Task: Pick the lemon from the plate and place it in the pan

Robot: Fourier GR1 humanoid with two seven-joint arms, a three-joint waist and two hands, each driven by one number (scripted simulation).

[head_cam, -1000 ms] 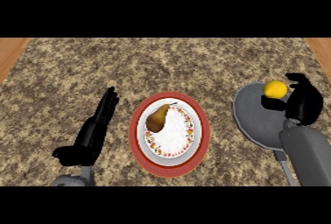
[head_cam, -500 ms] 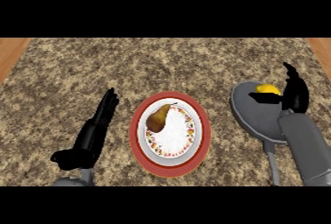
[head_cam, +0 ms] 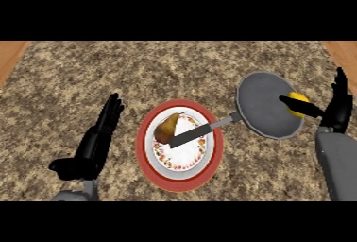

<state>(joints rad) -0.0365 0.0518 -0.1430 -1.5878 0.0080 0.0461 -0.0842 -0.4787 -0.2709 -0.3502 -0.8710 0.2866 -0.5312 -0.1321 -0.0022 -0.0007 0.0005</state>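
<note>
The yellow lemon point(head_cam: 298, 98) lies at the right edge of the grey pan point(head_cam: 263, 101), right of centre in the head view. My right hand point(head_cam: 340, 108) stands just right of the pan, open, fingers straight up, and its thumb reaches left across the lemon's lower side. The pan's handle point(head_cam: 208, 128) points down-left and lies over the red-rimmed plate point(head_cam: 213, 156). A brown pear point(head_cam: 167, 128) rests on the plate's white centre. My left hand point(head_cam: 97, 142) rests open on the counter, left of the plate, touching nothing.
The speckled stone counter point(head_cam: 174, 66) runs across the whole view. Wooden strips show at its far left point(head_cam: 10, 56) and far right point(head_cam: 345, 52) corners.
The pan has swung round: its handle pointed down toward my right forearm, now it points left over the plate. My right hand opened and drew right of the lemon. The left hand stayed.
</note>
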